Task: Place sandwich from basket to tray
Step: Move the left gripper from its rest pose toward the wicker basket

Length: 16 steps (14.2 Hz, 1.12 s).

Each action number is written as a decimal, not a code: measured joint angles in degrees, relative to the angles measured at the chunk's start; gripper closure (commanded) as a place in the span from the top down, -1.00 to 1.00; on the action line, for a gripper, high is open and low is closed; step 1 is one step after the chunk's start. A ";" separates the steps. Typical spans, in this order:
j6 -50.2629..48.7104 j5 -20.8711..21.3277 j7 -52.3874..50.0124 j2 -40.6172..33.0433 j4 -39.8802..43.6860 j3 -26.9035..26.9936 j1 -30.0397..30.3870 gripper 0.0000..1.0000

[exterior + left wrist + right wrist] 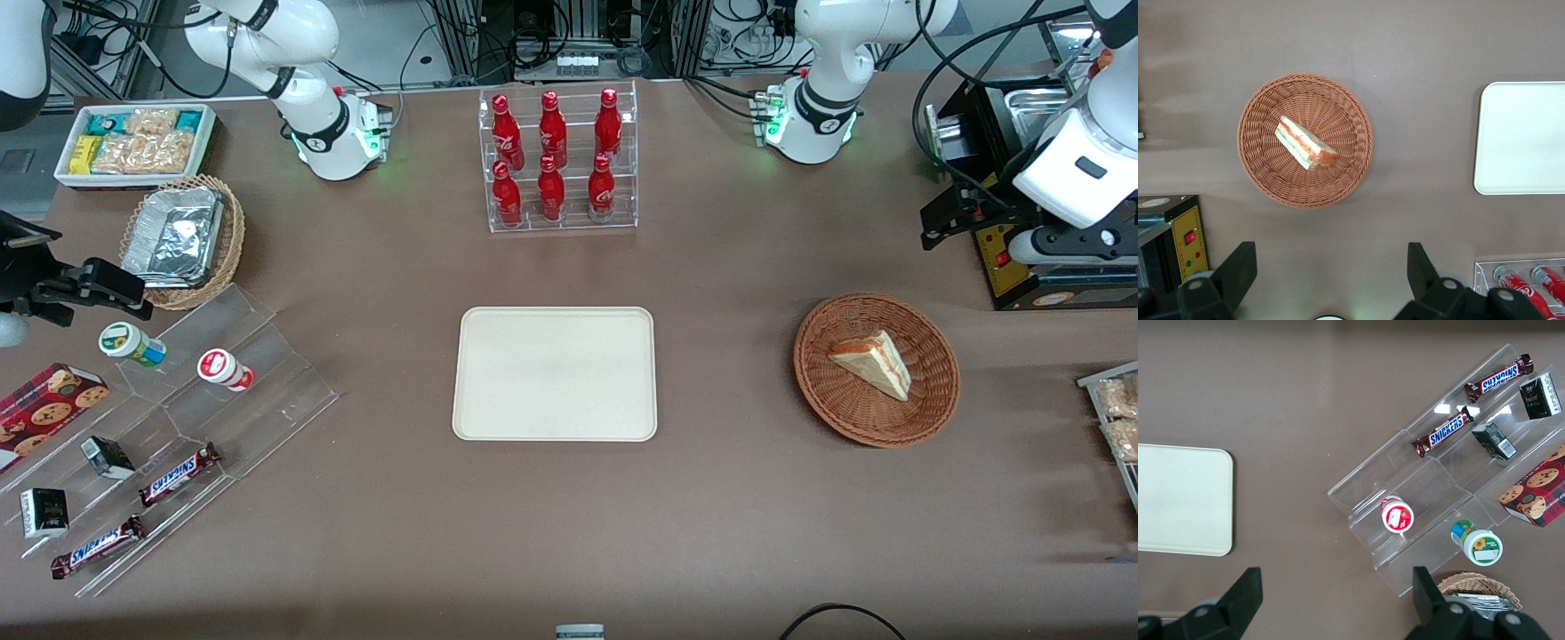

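Here, sandwich (1305, 143) in basket (1258, 167) (tray (555, 427) bare), claw (1331, 273) spread wide, high above, well apart.

A brown table (729, 498) fills the scene. Past its edge stand metal frames (569, 36) and tangled black cables (444, 44).

You see a woven wicker basket (876, 369), a matt, smooth plastic-looking tray (556, 373), and a matt brown table (711, 498); the gripper (1331, 277) at the basket's one o'clock shows matt black fingers (1238, 270).
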 measured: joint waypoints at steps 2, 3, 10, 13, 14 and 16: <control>-0.15 0.00 -0.01 0.03 0.00 0.03 0.09 1.00; -0.37 0.00 -0.01 0.03 0.00 0.07 0.13 1.00; -0.42 0.16 -0.01 0.63 -0.01 1.59 0.44 1.00; -0.41 0.34 -0.02 1.45 -0.01 5.66 0.64 1.00; -0.41 0.43 -0.02 1.77 -0.02 7.34 0.72 1.00; -0.37 0.60 -0.02 2.66 -0.12 10.36 0.86 0.99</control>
